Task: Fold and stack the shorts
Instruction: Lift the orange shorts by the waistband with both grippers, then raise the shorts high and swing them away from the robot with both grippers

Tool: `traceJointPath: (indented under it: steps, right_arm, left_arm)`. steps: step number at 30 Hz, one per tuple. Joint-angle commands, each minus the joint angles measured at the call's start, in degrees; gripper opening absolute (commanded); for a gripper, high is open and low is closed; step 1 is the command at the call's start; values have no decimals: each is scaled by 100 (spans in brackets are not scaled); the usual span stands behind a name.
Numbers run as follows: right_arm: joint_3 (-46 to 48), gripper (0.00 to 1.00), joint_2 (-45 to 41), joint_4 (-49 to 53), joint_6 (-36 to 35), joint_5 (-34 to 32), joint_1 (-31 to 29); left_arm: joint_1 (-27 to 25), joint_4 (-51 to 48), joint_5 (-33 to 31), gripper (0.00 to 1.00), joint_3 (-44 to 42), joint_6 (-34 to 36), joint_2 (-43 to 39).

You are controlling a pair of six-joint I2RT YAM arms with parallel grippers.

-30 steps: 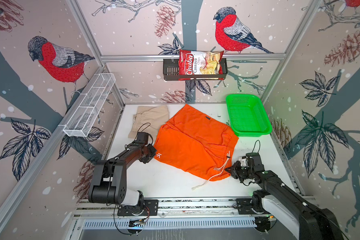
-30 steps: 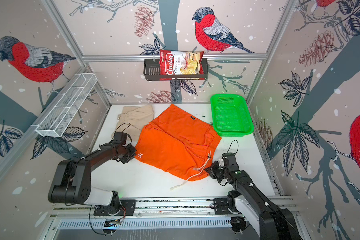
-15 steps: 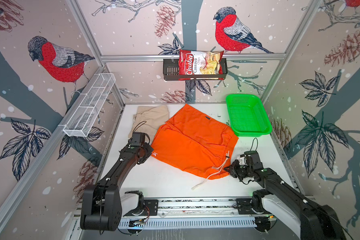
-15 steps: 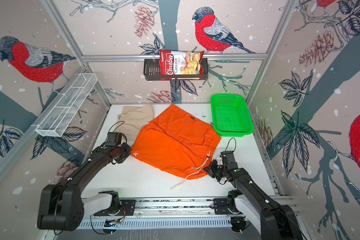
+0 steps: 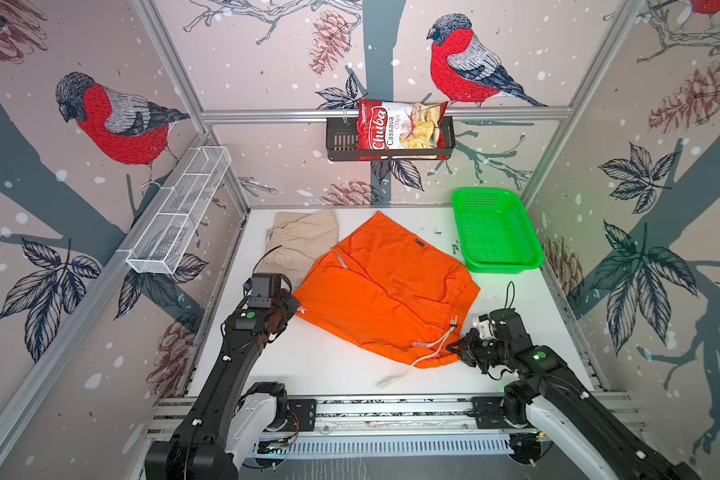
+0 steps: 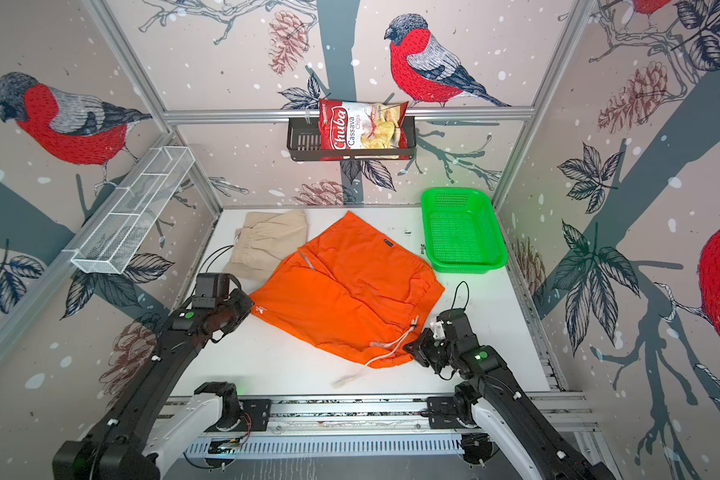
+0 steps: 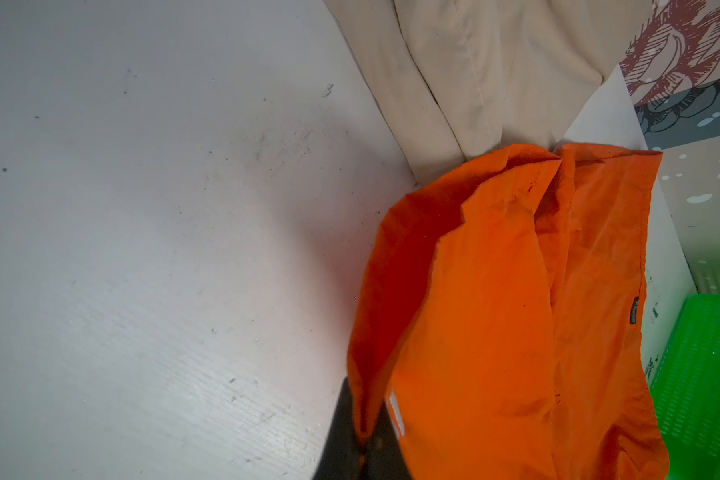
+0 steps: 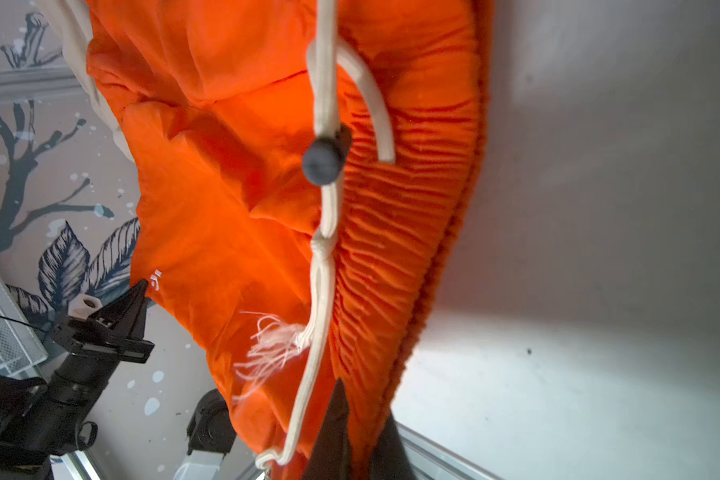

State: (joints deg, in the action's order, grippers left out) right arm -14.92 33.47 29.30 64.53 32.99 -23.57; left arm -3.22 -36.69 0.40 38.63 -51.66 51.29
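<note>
My left gripper (image 5: 297,306) is shut tight on a hem corner of the orange shorts (image 5: 385,291), left of centre in both top views and right by their small white logo (image 6: 260,309). My left wrist camera shows the cloth pinched between my two dark fingers (image 7: 337,436) and raised off the white table (image 5: 329,365) at that corner. My right gripper (image 5: 454,348) is clamped closed too, on the gathered waistband at the lower right corner of the shorts, low and right of centre in the frame. The wrist camera on that arm shows the ribbed elastic running down between my fingertips (image 8: 333,432). The orange shorts lie spread across the middle of the table between my two grips, slanting from the upper middle down to the lower right, with a dark tag (image 5: 420,243) near their far edge. A cream drawstring (image 5: 429,353) carrying a dark toggle (image 8: 323,162) comes out of the waistband, and its frayed end trails over the table toward the bottom of the frame. The beige shorts (image 5: 304,241) lie in a compact heap at the upper left of the table, their edge touching the orange pair. A green basket (image 5: 495,228) sits at the upper right of the table, just beside the orange pair's right corner.
</note>
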Motion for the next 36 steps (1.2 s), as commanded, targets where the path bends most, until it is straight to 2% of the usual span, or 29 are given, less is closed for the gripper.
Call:
traceJointPath:
  steps: [1, 4, 10, 15, 18, 22, 25, 31, 36]
  right_arm:
    - [-207, 0, -371, 724, 437, -83, -167]
    - [-548, 0, -603, 1110, 508, -158, -192]
    - [-1149, 0, -517, 1462, 516, -124, -194]
    - [-1981, 0, 115, 1255, 85, -295, -77]
    - [-3064, 0, 870, 1304, -581, -416, 140]
    - [-5046, 0, 1946, 1772, -1700, -641, 534]
    - [-6359, 0, 2527, 1905, -2251, -643, 733]
    - [-8567, 0, 3333, 2171, -2868, -500, 792]
    - [-9838, 0, 3603, 2518, -3012, -164, 740]
  left_arm:
    - [14, -356, -219, 0, 194, 63, -181]
    - [15, -569, -376, 0, 554, 166, -234]
    - [13, -874, -691, 0, 1399, 582, -33]
    - [15, -562, -662, 0, 1822, 925, 178]
    - [14, -382, -776, 0, 2559, 1263, 547]
    - [15, -45, -1157, 0, 3542, 1920, 949]
    - [14, 40, -1387, 0, 4363, 2421, 1183]
    - [15, -101, -1784, 0, 5877, 3431, 1277]
    - [13, -451, -2188, 0, 6736, 3816, 1020]
